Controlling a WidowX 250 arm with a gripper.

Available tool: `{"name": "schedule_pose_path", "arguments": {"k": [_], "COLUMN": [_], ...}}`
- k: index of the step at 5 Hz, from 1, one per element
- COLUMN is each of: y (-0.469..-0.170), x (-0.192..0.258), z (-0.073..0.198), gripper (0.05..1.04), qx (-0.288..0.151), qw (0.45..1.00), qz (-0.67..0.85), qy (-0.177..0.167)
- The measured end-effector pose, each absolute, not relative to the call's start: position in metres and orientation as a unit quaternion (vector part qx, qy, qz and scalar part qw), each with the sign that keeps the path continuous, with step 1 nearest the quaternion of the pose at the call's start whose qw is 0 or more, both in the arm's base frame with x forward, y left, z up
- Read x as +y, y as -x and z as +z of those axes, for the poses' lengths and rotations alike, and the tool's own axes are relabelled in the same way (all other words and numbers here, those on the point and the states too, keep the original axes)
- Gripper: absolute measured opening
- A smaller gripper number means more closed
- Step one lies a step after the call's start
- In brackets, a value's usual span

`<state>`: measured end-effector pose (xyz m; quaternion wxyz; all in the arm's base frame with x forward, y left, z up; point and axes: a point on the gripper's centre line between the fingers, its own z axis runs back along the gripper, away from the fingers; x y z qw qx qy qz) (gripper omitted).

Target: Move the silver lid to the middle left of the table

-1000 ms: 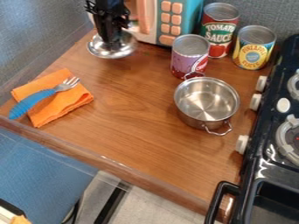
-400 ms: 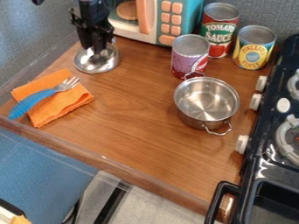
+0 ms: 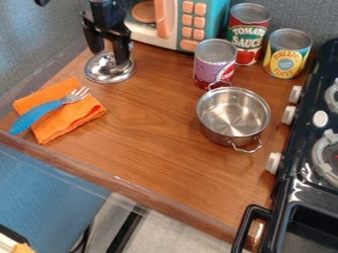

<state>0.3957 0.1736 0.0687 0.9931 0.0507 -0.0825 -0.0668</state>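
silver lid (image 3: 104,75) lies on the wooden counter (image 3: 155,123) between orange cloth (image 3: 69,117) and toy microwave (image 3: 173,24), the black gripper (image 3: 109,57) over it, two fingers spread well apart with nothing held between them.

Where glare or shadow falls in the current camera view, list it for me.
Camera view: bright glints inside the metal pot and shiny highlights on the silver lid; a small pale glint along the front edge of the wooden counter; glossy reflections on the black stove near the lower burner; a thin dark shadow at the foot of the toy microwave.
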Motion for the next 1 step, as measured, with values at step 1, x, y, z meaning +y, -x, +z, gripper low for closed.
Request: {"name": "schedule_pose_path", "arguments": {"k": [1], "y": [-0.386], "x": [0.1816], "z": [0.089], "gripper": [1.003], "qx": [-0.085], "qw": [0.993], "qz": [-0.062], "qy": [-0.05]}}
